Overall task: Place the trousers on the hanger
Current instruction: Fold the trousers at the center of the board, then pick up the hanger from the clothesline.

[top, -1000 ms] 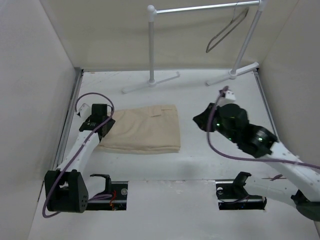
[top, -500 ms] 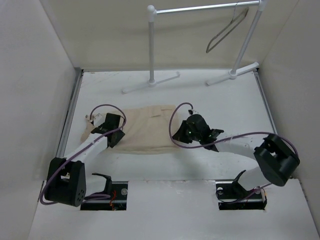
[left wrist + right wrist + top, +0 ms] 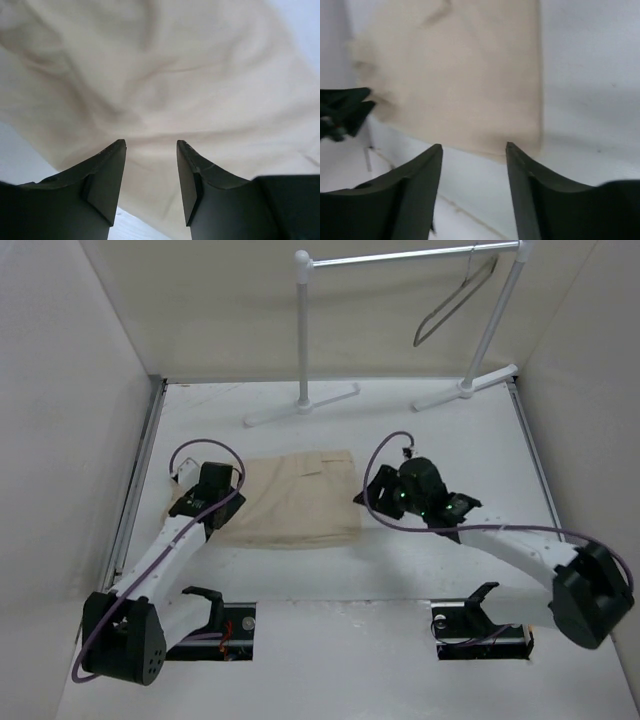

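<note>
The beige trousers point(image 3: 295, 500) lie folded flat on the white table, mid-left. My left gripper point(image 3: 218, 498) sits low over their left edge; in the left wrist view its jaws point(image 3: 150, 145) stand apart with the cloth point(image 3: 165, 85) spread under and beyond them, nothing pinched. My right gripper point(image 3: 364, 496) hovers just off the trousers' right edge, open; the right wrist view shows its empty jaws point(image 3: 474, 146) above bare table, facing the folded cloth point(image 3: 460, 75). The dark wire hanger point(image 3: 455, 302) hangs from the rack's rail at the back right, far from both grippers.
A white garment rack point(image 3: 303, 335) with two feet point(image 3: 300, 408) stands along the back of the table. White walls close in the left, right and back sides. Purple cables loop over both arms. The left gripper's fingers point(image 3: 345, 110) show at the left edge of the right wrist view.
My right arm swung down from the right to the trousers' right edge, and its jaws went from shut to wide. The left gripper shifted slightly along the trousers' left edge.
</note>
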